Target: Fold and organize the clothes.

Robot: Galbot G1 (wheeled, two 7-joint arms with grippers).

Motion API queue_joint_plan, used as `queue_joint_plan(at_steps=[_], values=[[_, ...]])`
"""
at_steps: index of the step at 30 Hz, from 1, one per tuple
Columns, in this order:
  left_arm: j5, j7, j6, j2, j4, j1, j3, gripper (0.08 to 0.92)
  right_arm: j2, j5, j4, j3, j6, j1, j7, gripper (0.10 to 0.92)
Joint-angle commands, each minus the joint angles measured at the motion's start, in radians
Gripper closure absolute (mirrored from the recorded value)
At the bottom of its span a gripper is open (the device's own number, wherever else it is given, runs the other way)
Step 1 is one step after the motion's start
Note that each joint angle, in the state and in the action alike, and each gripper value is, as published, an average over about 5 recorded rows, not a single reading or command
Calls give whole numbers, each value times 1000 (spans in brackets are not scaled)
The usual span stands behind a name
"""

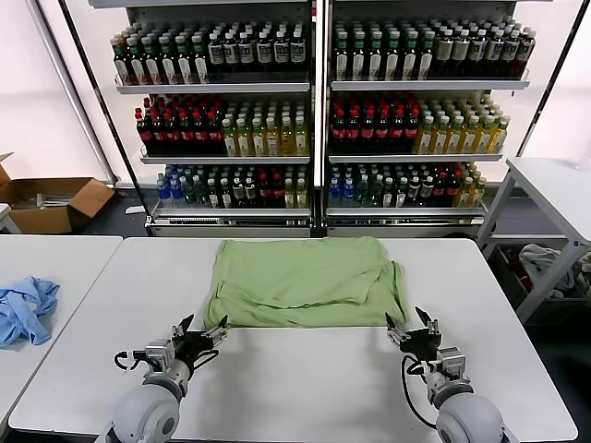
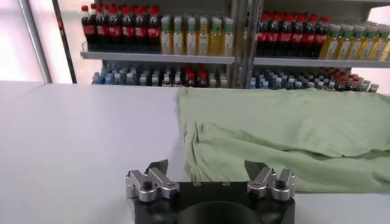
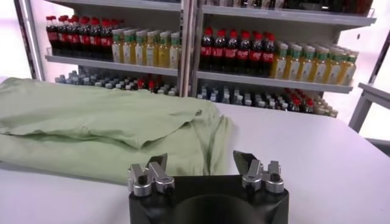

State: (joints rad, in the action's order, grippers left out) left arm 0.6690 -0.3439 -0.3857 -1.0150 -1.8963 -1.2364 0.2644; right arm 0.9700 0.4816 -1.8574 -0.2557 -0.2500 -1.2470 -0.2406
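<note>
Two pincers low over the white worktop, both near its front edge, both spread wide with nothing between the jaws. Left pincer at about 7 o'clock from the light green T-shirt, just short of the shirt's near left corner, not touching the cloth; seen from the left wrist as two parted fingers with the folded hem of the T-shirt just beyond them. Right pincer at about 5 o'clock from the shirt, just off its near right corner, likewise clear of the fabric; from the right wrist, parted jaws facing the rumpled edge of the T-shirt. Shirt lying flat and partly folded in the middle of the worktop, toward the far edge, with doubled layers along the near side and no print showing. Light blue garment crumpled on a separate worktop at 9 o'clock, well apart from the shirt. Shelves of bottled drinks at 12 o'clock behind the worktop; open cardboard box on the floor at about 10 o'clock.
</note>
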Motion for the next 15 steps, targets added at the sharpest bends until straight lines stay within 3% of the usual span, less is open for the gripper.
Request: queue_joint_plan(at_steps=[1,9,15], values=[[20,5,5,-2,22,6,-3,228,2,-3,28,15,6,31,5,323],[16,8,6,-4,26,-1,-17,267,17,0,48,25,0,37,17,405],[14,12,5,-3,24,-4,-22,356,21,-2,69,34,-7,42,27,513]])
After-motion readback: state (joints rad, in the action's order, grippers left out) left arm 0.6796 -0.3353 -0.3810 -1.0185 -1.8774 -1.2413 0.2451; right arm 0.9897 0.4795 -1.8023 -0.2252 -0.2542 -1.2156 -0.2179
